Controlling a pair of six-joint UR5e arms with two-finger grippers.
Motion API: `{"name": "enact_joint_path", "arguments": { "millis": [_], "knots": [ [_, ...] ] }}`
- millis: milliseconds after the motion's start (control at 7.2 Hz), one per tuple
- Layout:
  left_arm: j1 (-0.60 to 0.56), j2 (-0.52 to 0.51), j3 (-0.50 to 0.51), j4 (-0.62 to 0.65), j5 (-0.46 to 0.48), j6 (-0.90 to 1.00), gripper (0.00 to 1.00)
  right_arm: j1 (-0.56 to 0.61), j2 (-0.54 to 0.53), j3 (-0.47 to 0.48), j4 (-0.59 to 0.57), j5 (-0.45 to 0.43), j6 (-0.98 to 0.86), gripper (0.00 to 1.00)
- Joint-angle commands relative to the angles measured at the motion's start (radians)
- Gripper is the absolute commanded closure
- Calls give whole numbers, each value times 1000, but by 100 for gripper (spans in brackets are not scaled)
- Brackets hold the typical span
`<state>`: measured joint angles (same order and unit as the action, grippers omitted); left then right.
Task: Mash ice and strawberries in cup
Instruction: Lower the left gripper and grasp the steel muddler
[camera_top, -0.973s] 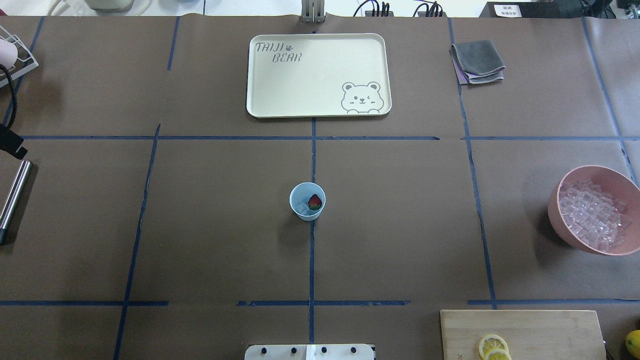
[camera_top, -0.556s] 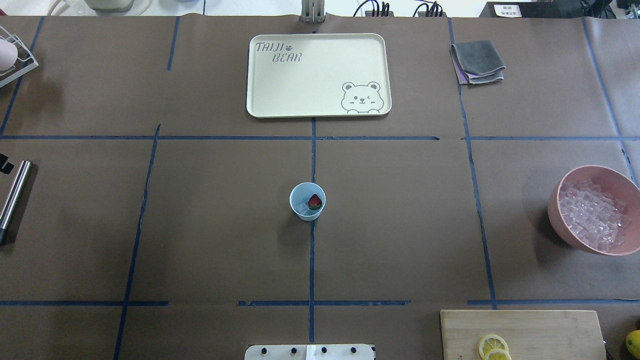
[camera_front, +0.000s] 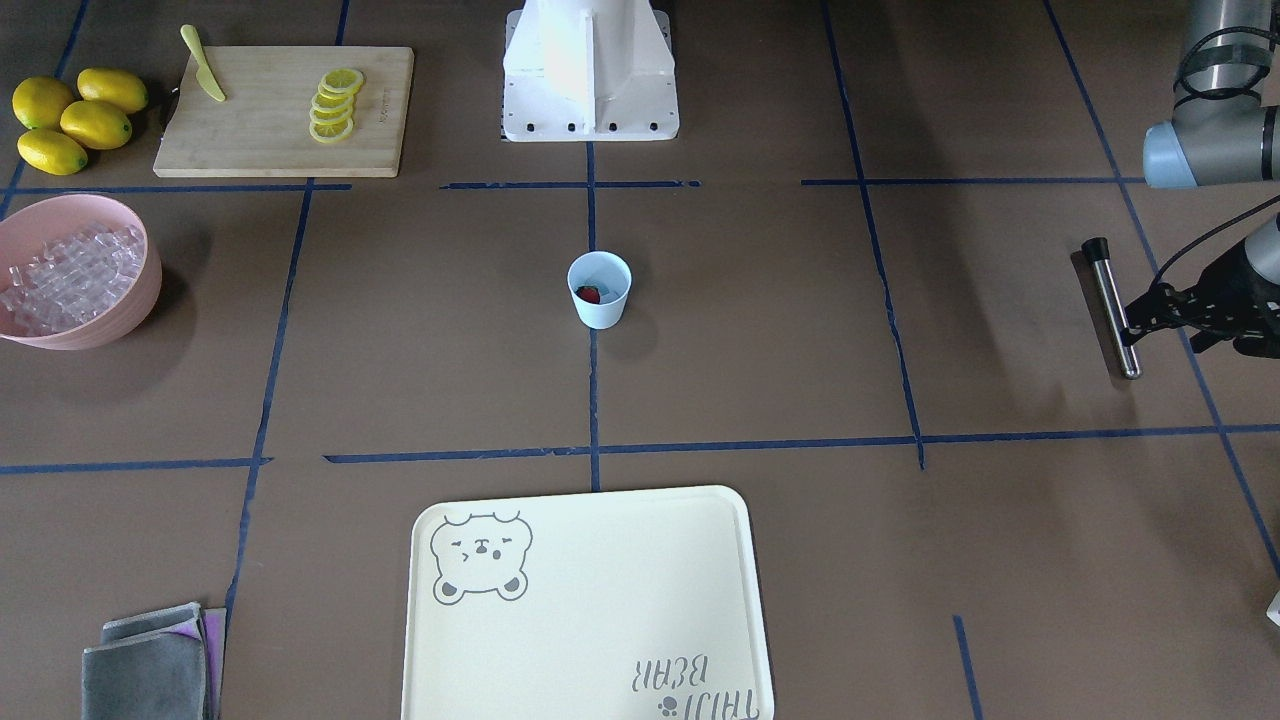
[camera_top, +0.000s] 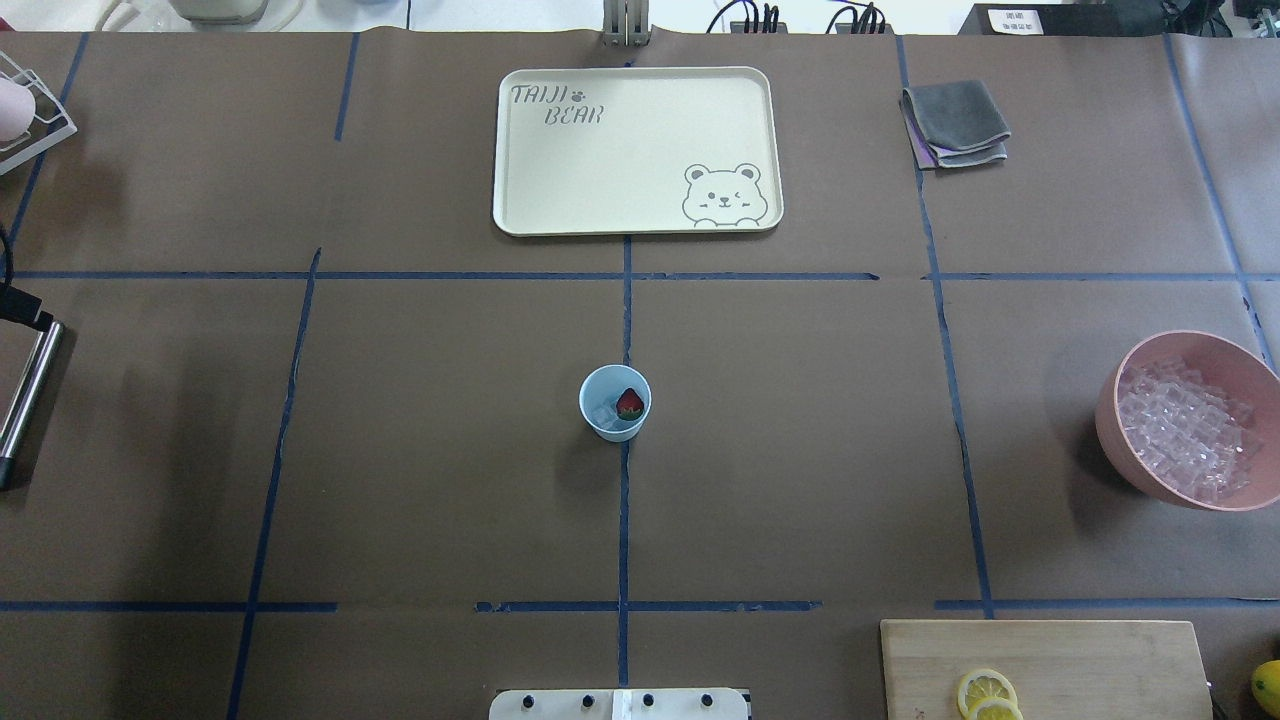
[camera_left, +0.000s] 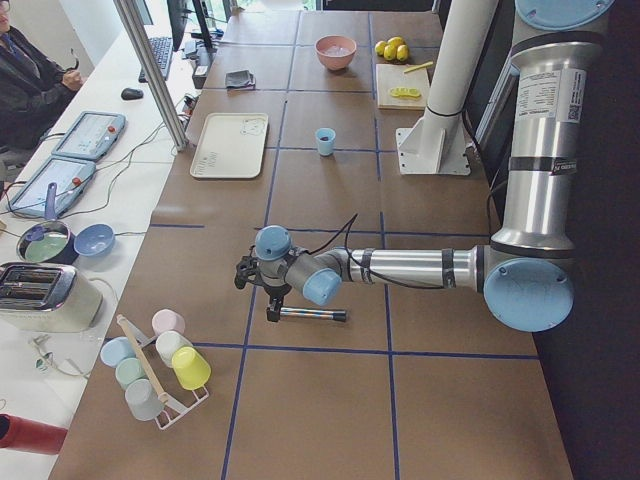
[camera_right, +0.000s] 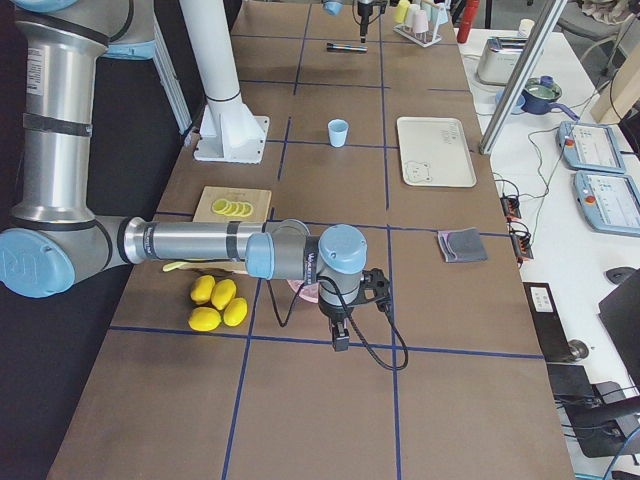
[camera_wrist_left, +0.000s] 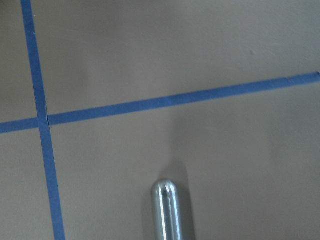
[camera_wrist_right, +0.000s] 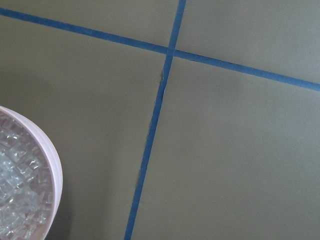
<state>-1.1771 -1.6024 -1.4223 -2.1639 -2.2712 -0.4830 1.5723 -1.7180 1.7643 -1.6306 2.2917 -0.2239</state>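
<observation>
Nearest the robot, the cutting board (camera_top: 1040, 660) is cut off by the overhead view's edge. At the middle of the table (camera_top: 400, 450) the pale-blue cup (camera_top: 615, 403) stands upright, holding a red strawberry (camera_top: 629, 403) beside clear ice (camera_top: 602, 414). The left claw (camera_front: 1142, 312), half out of frame, sits just beside a metal rod (camera_front: 1112, 305). The right claw (camera_right: 340, 335) is outside this view. Both claws are open and empty. Farthest lies the tray (camera_top: 637, 150).

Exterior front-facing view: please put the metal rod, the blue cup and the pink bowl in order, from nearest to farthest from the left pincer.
1. metal rod: lies right beside the left pincer, near the view's right edge.
2. cup: at the middle of the table.
3. pink bowl: at the view's far left edge.
</observation>
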Motion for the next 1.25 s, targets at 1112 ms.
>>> {"name": "enact_joint_path", "arguments": {
  "millis": [1112],
  "knots": [
    [83, -5, 42, -28, 5, -74, 14, 0, -8, 0, 0, -1, -2, 1]
  ]
}}
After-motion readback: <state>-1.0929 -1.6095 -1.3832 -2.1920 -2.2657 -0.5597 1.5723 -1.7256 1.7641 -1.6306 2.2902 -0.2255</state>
